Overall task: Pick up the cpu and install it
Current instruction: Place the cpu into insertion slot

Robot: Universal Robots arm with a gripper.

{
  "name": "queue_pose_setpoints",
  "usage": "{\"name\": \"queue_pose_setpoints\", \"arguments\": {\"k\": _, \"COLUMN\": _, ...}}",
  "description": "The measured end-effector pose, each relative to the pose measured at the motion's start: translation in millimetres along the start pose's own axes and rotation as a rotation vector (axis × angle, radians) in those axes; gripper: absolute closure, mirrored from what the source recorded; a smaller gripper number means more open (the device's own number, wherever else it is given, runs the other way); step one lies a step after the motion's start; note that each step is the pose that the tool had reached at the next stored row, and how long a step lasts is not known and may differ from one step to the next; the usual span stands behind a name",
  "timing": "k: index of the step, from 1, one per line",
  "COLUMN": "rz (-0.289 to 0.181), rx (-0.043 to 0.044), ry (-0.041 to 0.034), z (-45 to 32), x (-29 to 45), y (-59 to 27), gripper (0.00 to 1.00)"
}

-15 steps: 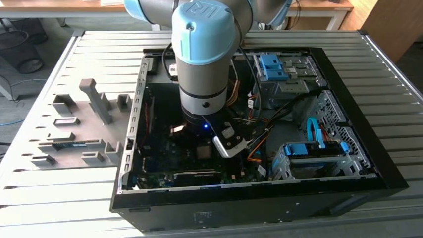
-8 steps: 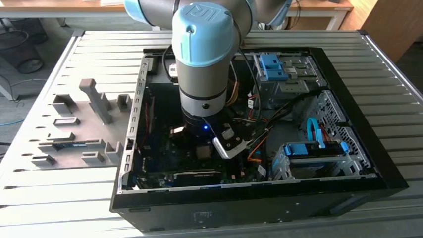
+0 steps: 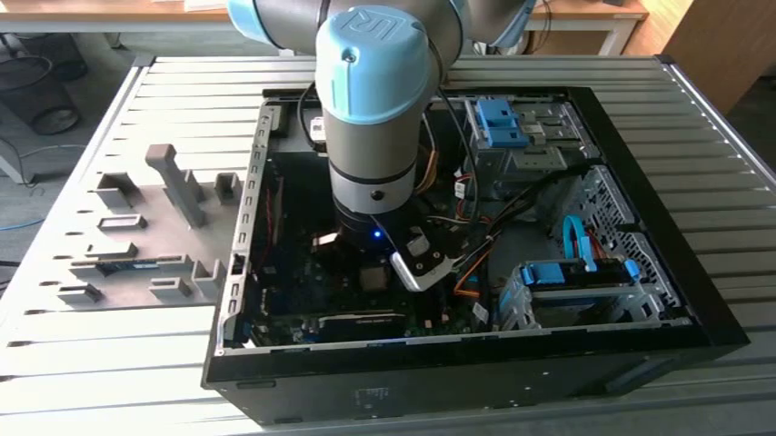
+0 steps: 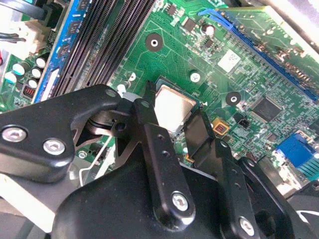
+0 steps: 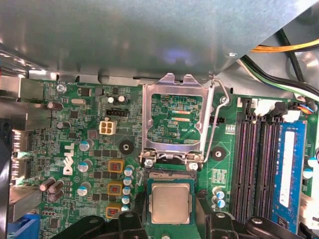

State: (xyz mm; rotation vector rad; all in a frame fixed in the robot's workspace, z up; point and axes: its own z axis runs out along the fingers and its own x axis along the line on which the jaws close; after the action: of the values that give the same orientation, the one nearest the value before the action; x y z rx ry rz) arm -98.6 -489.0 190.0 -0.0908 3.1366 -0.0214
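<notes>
The cpu [image 5: 171,203] is a small square chip with a silvery-grey face, lying flat over the socket on the green motherboard [image 5: 75,144]. In both wrist views my gripper [image 5: 171,200] has one black finger [image 4: 149,124] beside each of two opposite edges of the cpu [image 4: 173,105], part open around it. The hinged metal socket frame [image 5: 174,84] stands flipped open just beyond the chip, with its wire lever [image 5: 212,129] raised. In the exterior view my arm [image 3: 370,109] reaches straight down into the open computer case [image 3: 485,381].
Dark memory slots [image 5: 254,164] and a blue memory stick [image 5: 289,169] run beside the socket. Cables [image 3: 467,272] and a blue drive cage [image 3: 570,282] crowd the case on the exterior view's right. A grey parts tray [image 3: 145,236] lies outside the case on that view's left.
</notes>
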Motion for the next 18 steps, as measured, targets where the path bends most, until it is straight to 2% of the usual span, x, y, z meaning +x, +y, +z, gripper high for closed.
{"name": "queue_pose_setpoints", "arguments": {"k": 5, "rz": 0.000, "rx": -0.0001, "ry": 0.0000, "z": 0.3, "x": 0.0, "y": 0.0, "gripper": 0.49}}
{"name": "queue_pose_setpoints", "arguments": {"k": 7, "rz": 0.000, "rx": 0.0004, "ry": 0.0000, "z": 0.2, "x": 0.0, "y": -0.1, "gripper": 0.51}}
{"name": "queue_pose_setpoints", "arguments": {"k": 8, "rz": 0.000, "rx": 0.0003, "ry": 0.0001, "z": 0.2, "x": 0.0, "y": 0.0, "gripper": 0.55}}
{"name": "queue_pose_setpoints", "arguments": {"k": 18, "rz": 0.000, "rx": -0.0001, "ry": -0.0001, "z": 0.6, "x": 0.0, "y": 0.0, "gripper": 0.55}}
